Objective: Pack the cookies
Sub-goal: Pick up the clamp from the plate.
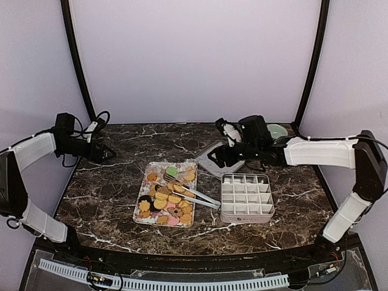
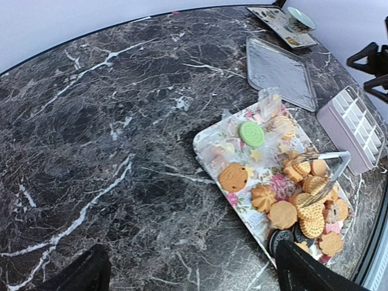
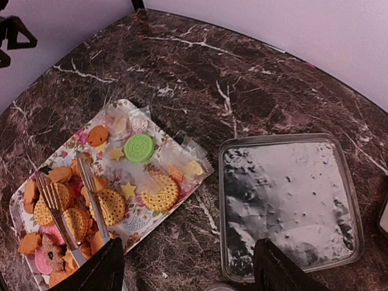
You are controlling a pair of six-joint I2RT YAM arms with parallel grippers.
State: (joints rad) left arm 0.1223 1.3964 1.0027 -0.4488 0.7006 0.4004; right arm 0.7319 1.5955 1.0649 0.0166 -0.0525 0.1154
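Cookies: heaped on floral tray, mid-bench, metal tongs lying across them. Divided box: just right of tray. Left end effector: fingers apart, over bench's left side. Right end effector: fingers apart, above silver lid.

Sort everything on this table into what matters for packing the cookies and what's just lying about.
For the job:
cookies
floral tray they lie on
divided box, compartments empty
tongs, resting across the tray
metal lid, probably the box's

Lying about:
green bowl
patterned plate under it
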